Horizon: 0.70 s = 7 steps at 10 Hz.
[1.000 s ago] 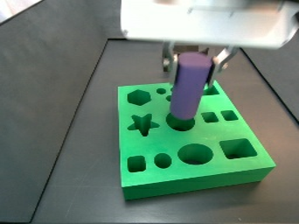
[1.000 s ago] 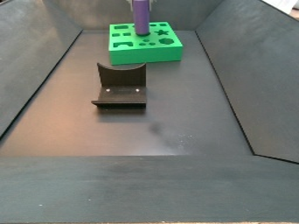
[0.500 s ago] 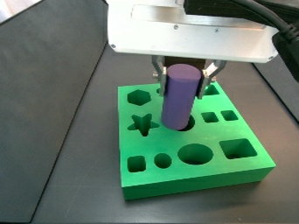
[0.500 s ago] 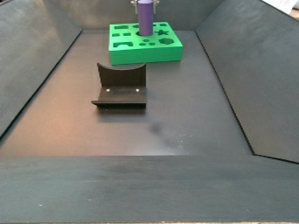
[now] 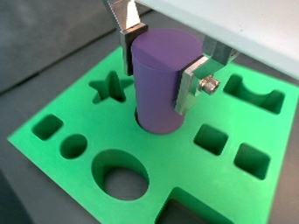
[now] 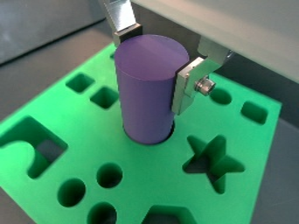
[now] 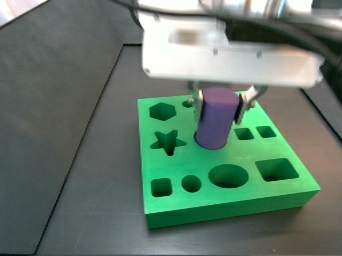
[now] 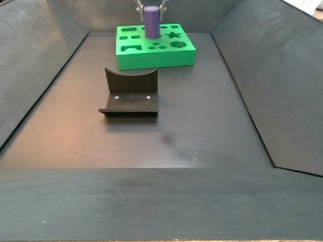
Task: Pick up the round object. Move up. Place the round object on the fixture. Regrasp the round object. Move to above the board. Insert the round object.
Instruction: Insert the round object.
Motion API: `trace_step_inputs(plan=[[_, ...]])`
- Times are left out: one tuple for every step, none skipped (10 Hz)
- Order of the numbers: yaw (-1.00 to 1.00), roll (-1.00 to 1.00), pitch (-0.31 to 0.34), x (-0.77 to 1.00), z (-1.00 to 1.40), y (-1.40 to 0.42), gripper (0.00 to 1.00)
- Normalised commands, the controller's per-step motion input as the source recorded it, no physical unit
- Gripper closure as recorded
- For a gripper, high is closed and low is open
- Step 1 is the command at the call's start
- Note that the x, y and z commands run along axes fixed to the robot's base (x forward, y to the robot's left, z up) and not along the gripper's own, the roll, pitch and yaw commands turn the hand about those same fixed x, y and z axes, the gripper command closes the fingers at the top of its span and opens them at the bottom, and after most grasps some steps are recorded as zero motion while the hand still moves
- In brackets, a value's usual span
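Note:
The round object, a purple peg, stands upright with its lower end in a round hole of the green board. It also shows in a wrist view and in both side views. My gripper is over the board and shut on the peg's upper part, with a silver finger against each side. It shows the same way in a wrist view. The fixture stands bare on the floor in front of the board.
Around the peg the board has star, hexagon, round and square holes. Dark sloping walls enclose the floor on both sides of the board and fixture.
My gripper has come down with the peg. The peg sits deeper in the round hole, and less of it shows above the board.

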Motion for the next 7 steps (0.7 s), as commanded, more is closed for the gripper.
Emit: trace_step_inputs(plan=[[0.02,0.17,-0.01,-0.04,-0.69,0.0,1.0],[0.03,0.23,-0.009,-0.08,-0.87,0.0,1.0],[0.01,0.22,-0.01,-0.05,-0.93,0.0,1.0],[0.01,0.22,0.0,0.0,-0.92,0.0,1.0],[0.0,0.0,-0.043,-0.02,0.0,0.0,1.0],[0.0,0.0,0.009,0.0,0.0,0.0,1.0],[0.0,0.0,0.0,0.0,0.0,0.0,1.0]])
